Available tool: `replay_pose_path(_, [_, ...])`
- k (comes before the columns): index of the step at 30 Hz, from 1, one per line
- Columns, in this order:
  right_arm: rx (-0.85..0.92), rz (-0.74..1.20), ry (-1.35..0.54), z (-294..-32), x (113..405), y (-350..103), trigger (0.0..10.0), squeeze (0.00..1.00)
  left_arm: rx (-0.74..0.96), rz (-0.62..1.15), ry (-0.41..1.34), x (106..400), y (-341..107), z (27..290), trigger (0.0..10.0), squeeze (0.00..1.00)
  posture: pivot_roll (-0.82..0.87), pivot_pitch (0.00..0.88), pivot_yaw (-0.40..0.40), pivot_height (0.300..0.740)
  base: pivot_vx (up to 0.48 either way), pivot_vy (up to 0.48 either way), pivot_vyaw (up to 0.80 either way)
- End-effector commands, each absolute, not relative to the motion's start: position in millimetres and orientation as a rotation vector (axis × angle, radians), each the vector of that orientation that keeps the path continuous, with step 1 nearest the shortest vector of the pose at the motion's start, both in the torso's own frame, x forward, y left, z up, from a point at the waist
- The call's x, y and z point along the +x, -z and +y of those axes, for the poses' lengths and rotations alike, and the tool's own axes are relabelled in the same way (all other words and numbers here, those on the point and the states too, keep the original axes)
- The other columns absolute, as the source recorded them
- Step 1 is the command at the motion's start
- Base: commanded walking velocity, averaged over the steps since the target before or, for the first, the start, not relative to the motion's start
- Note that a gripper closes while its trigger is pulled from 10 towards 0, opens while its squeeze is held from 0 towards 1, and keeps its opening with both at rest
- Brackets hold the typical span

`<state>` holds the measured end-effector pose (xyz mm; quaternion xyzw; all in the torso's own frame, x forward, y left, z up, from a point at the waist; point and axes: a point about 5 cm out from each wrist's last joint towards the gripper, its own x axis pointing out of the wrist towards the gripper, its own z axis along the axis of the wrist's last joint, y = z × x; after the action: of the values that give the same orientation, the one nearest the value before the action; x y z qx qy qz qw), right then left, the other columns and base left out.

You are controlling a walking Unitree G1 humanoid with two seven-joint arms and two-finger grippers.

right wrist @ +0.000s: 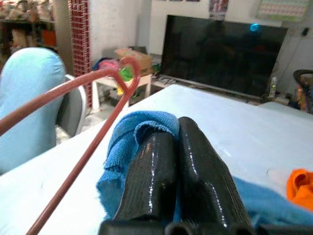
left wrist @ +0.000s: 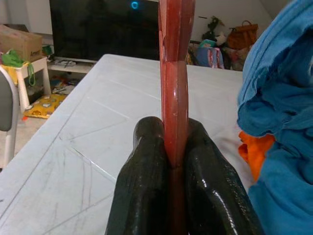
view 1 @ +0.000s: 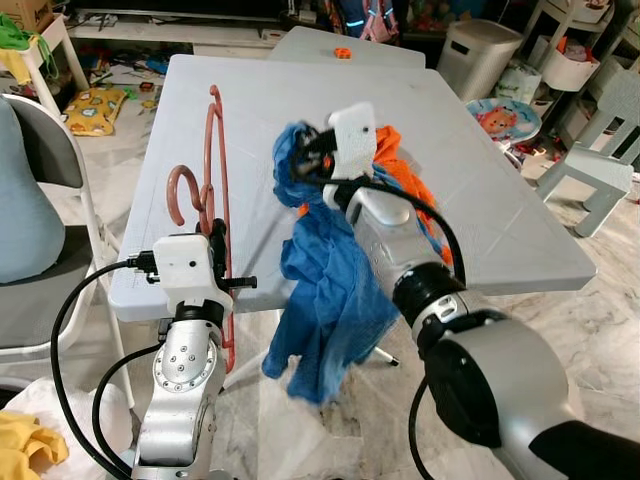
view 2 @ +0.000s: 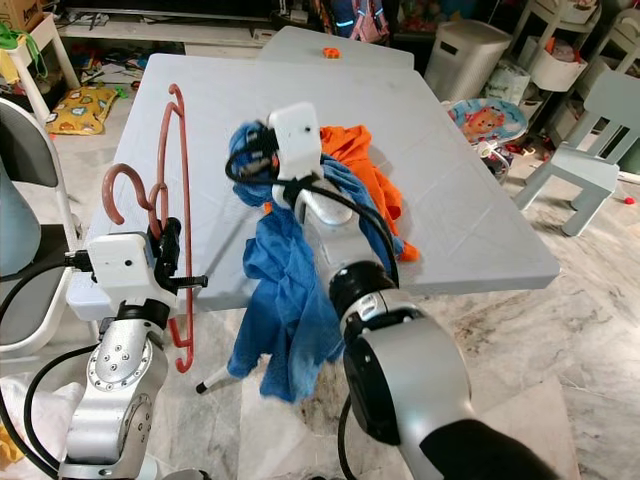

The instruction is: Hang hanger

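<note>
A reddish-brown hanger (view 1: 212,165) stands upright over the near left part of the grey table (view 1: 480,180), hook up. My left gripper (view 1: 216,238) is shut on its neck; its fingers (left wrist: 146,181) pinch the neck. A blue garment (view 1: 330,290) hangs from my right gripper (view 1: 303,160), which is shut on its top edge, fingers (right wrist: 161,171) clamped over the cloth (right wrist: 132,142). The cloth drapes down past the table's front edge. The hanger (right wrist: 88,122) sits just left of the right gripper. An orange garment (view 2: 365,165) lies on the table behind the blue one.
A grey chair with a light blue cushion (view 1: 30,200) stands at the left. Yellow cloth (view 1: 25,445) lies on the floor near my left arm. A white bin (view 1: 475,55), a small grey chair (view 1: 600,160) and toys crowd the far right floor.
</note>
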<state>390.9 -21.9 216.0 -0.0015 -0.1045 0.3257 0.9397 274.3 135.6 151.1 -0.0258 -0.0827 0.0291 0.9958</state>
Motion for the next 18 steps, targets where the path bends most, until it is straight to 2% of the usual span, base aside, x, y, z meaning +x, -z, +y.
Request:
replay_pose_path(1, [-0.038, -0.206, -0.691, -24, 391, -215, 0.9, 0.0, -0.039, -0.107, -0.062, 275, -140, 134, 10.0, 0.0, 0.16, 0.101, -0.127, 0.74, 0.0, 0.0, 0.0])
replay_pose_path(2, [-0.086, -0.143, -0.715, -30, 390, -202, 10.0, 0.62, -0.038, -0.106, -0.06, 276, -140, 134, 10.0, 0.0, 0.16, 0.1, -0.127, 0.74, 0.0, 0.0, 0.0])
replay_pose_path(3, [-0.102, -0.12, -0.72, -32, 389, -198, 10.0, 0.62, -0.038, -0.106, -0.059, 276, -140, 134, 10.0, 0.0, 0.16, 0.1, -0.127, 0.74, 0.0, 0.0, 0.0])
replay_pose_path(4, [-0.153, -0.103, -0.725, -35, 389, -192, 10.0, 1.0, -0.037, -0.104, -0.056, 276, -139, 134, 10.0, 0.0, 0.16, 0.099, -0.125, 0.74, 0.0, 0.0, 0.0])
replay_pose_path(6, [-0.228, -0.079, -0.735, -42, 388, -184, 10.0, 1.0, -0.036, -0.101, -0.051, 277, -139, 134, 10.0, 0.0, 0.16, 0.101, -0.123, 0.74, 0.0, 0.0, 0.0])
replay_pose_path(9, [-0.237, -0.07, -0.742, -51, 389, -183, 10.0, 1.0, -0.038, -0.095, -0.043, 276, -138, 133, 10.0, 0.0, 0.15, 0.105, -0.12, 0.74, 0.0, 0.0, 0.0])
replay_pose_path(18, [-0.18, -0.134, -0.726, -59, 390, -197, 10.0, 1.0, -0.036, -0.083, -0.018, 275, -136, 131, 10.0, 0.0, 0.15, 0.117, -0.105, 0.74, 0.0, 0.0, 0.0])
